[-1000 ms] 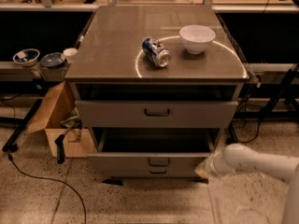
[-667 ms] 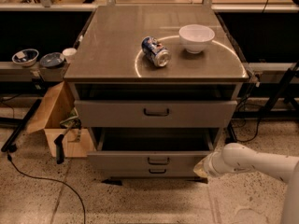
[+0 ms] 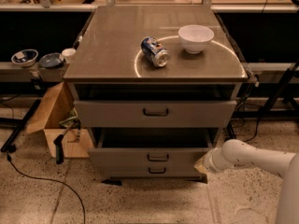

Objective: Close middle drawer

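Observation:
The middle drawer [image 3: 121,156] is a low grey front with a small black bar handle [image 3: 158,157]. It stands pulled out from the cabinet, with a dark gap showing above its tray. My gripper [image 3: 202,164] comes in from the right on a white arm [image 3: 252,157]. Its tip is at the right end of the middle drawer's front panel, touching or almost touching it. The taller top drawer [image 3: 154,113] sits slightly out above. The lowest drawer [image 3: 157,171] is just below the middle one.
On the cabinet top [image 3: 112,45] lie a tipped blue can [image 3: 154,52] and a white bowl [image 3: 196,37]. An open cardboard box [image 3: 56,120] and a black cable [image 3: 42,176] are on the floor at the left. Bowls sit on a shelf [image 3: 25,57] at the far left.
My gripper has shifted slightly level, still at the right end of the middle drawer front. The drawer front looks a little further in.

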`<act>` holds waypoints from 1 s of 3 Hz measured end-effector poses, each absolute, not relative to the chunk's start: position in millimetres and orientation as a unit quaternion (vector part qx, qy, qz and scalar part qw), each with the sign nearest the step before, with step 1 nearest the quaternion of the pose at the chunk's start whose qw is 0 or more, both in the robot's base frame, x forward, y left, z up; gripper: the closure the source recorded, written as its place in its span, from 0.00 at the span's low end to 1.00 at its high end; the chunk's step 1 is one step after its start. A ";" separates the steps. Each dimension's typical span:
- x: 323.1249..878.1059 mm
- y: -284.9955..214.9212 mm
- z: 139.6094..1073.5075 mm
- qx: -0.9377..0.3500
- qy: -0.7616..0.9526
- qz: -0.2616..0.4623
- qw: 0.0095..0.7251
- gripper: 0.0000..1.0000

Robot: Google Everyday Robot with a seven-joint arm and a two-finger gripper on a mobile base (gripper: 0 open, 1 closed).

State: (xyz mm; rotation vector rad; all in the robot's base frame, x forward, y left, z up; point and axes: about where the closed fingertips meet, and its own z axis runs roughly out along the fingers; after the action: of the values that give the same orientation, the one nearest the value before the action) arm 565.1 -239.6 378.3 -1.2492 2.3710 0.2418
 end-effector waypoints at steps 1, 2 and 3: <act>565.1 -239.6 378.2 -0.452 0.859 0.088 0.223 0.62; 565.1 -239.6 378.2 -0.453 0.859 0.088 0.223 0.38; 565.1 -239.5 378.2 -0.453 0.859 0.088 0.223 0.15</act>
State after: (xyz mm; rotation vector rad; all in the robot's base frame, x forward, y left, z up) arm 565.1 -239.5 378.2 -1.2493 2.3711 0.2420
